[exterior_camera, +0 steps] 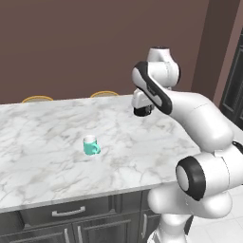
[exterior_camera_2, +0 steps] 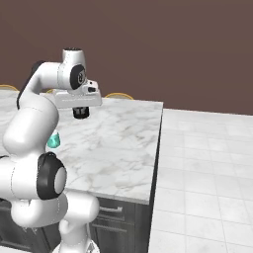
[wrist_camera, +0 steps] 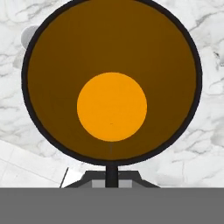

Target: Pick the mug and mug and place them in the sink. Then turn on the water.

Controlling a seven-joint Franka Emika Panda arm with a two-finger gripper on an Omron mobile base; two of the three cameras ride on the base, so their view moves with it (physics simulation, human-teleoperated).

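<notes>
The black mug (exterior_camera: 142,112) hangs under my hand, lifted above the far part of the marble counter (exterior_camera: 42,166). In the right base view the black mug (exterior_camera_2: 80,113) is a dark cylinder below the white hand. Seen from the hand, I look straight down into the black mug's orange inside (wrist_camera: 111,107). My gripper (wrist_camera: 111,169) is shut on its handle at the near side. The teal mug (exterior_camera: 90,145) stands upright on the counter, nearer and to the left, and the arm partly hides the teal mug (exterior_camera_2: 53,141) from the right. The sink and the water are out of view.
Three yellow chair backs (exterior_camera: 37,99) (exterior_camera: 104,94) rise behind the counter's far edge. Dark drawers (exterior_camera: 69,212) run under its front. The counter ends at a right edge (exterior_camera_2: 157,148), with tiled floor (exterior_camera_2: 207,163) beyond. A dark cabinet (exterior_camera: 235,85) stands at the far right.
</notes>
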